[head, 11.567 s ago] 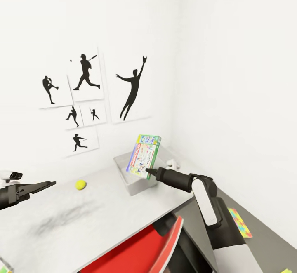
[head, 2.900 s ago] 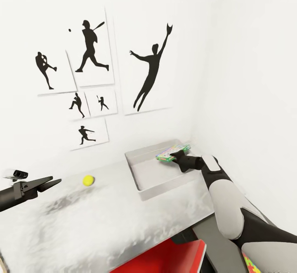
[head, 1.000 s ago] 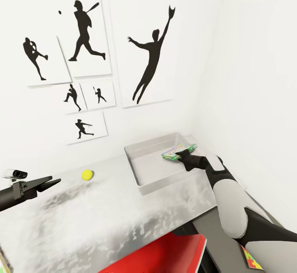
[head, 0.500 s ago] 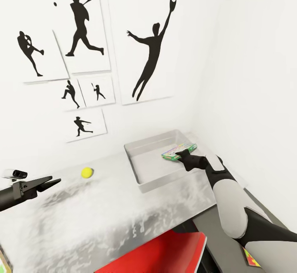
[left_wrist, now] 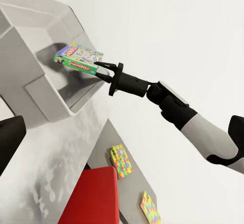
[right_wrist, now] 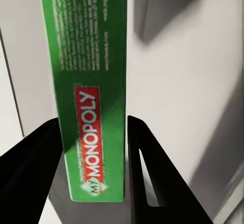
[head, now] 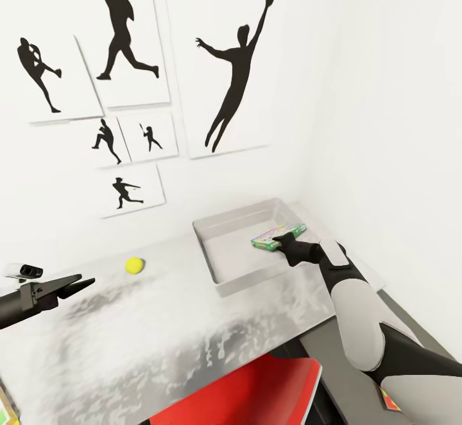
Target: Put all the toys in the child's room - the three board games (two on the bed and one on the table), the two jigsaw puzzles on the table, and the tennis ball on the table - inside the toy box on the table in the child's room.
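My right gripper (head: 277,242) is shut on a board game (head: 278,233), a flat green-edged box held almost level over the far right corner of the toy box (head: 221,282). The right wrist view has the board game's (right_wrist: 94,82) green "My Monopoly" edge clamped between both fingers (right_wrist: 152,173). In the left wrist view the board game (left_wrist: 79,60) hangs inside the toy box's (left_wrist: 30,46) rim; whether it touches the floor of the tub I cannot tell. The tennis ball (head: 134,265) lies on the table (head: 160,341). My left gripper (head: 82,280) hovers open, left of the ball. Two jigsaw puzzles (left_wrist: 121,160) (left_wrist: 150,209) lie on the lower desk section.
A red chair (head: 256,393) stands under the table's front edge. The toy box sits in the corner where two white walls meet, with black silhouette sports pictures (head: 234,65) on the wall behind it. One jigsaw corner (head: 387,399) peeks from behind my right arm.
Since the earliest frame the board game went from upright above the toy box to nearly flat and lower at its far corner. Over the last second only the camera shifted.
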You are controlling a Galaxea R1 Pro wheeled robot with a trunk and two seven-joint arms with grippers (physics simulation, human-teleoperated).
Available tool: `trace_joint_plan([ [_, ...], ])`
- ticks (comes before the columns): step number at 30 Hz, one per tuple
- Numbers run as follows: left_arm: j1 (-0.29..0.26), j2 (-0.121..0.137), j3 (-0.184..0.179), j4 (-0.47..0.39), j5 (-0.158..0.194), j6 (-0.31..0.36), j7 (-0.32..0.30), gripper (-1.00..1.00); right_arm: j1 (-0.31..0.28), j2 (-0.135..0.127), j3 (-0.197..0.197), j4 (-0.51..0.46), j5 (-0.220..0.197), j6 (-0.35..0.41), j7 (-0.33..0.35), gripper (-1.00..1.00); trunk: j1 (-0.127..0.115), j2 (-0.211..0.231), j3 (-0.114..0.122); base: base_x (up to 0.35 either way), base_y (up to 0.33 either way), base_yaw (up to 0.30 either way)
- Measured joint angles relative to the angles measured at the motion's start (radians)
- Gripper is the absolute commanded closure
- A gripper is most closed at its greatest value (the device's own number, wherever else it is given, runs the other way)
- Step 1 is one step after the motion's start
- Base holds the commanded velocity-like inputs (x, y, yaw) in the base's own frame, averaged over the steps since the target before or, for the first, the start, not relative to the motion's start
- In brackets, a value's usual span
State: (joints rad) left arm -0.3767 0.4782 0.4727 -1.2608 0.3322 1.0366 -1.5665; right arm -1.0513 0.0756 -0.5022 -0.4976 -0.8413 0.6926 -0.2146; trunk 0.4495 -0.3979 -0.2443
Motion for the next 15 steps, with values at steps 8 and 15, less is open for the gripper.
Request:
trace_joint_plan([
  [8,0.0,0.0,0.0,0.0,0.0,0.0,0.0,-1.0,-0.003,-0.002,0.0,0.0,0.0,0.001,0.001,1.0,0.0,0.0,-0.008,0.0,0.0,0.0],
  [15,0.0,-0.001,0.0,0.0,0.0,0.0,0.0,-1.0,-0.003,-0.003,0.0,-0.001,0.0,0.001,0.001,1.0,0.0,0.0,-0.014,0.0,0.0,0.0],
])
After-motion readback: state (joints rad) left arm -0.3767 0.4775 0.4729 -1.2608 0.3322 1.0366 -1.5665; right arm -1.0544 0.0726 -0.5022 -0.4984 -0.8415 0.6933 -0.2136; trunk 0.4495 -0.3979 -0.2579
